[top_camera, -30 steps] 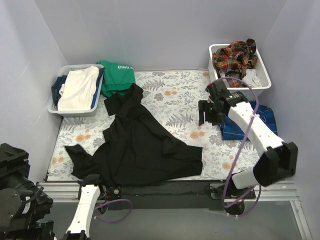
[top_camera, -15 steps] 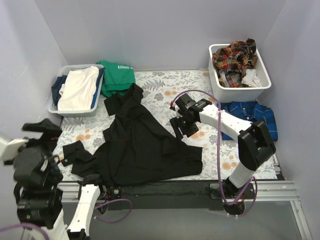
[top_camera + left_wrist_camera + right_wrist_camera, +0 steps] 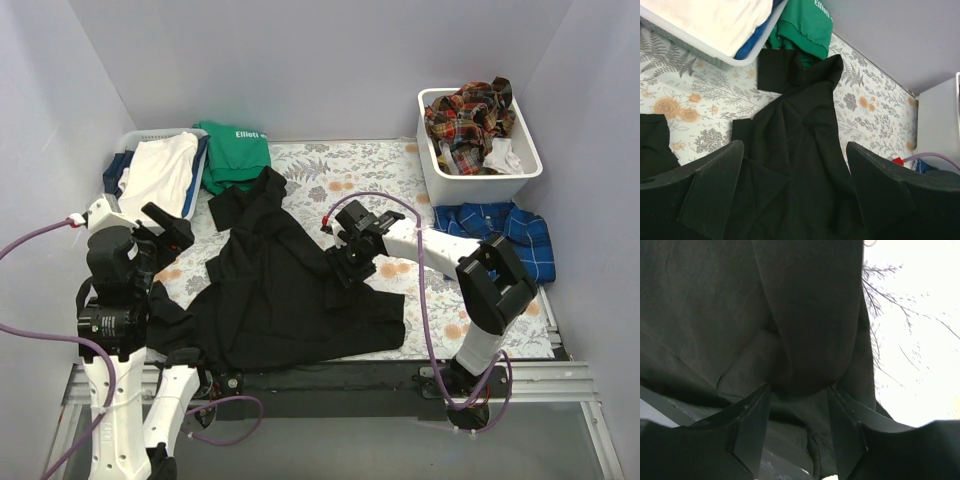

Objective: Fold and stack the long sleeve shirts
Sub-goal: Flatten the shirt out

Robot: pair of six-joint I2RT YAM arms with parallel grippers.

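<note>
Right tool (image 3: 345,264) down on the black shirt (image 3: 280,300); left tool (image 3: 794,150) wide open over it.
The black shirt lies rumpled and spread across the middle of the floral tabletop (image 3: 340,190). The right tool stands about half open at the shirt's right edge, its fingers (image 3: 752,415) straddling a raised ridge of black cloth; a firm pinch cannot be told. The left tool hangs above the shirt's left side, holding and touching nothing. The blue plaid shirt (image 3: 500,225) lies at the right edge, and the red plaid shirts (image 3: 468,110) fill the bin (image 3: 432,172) behind it.
</note>
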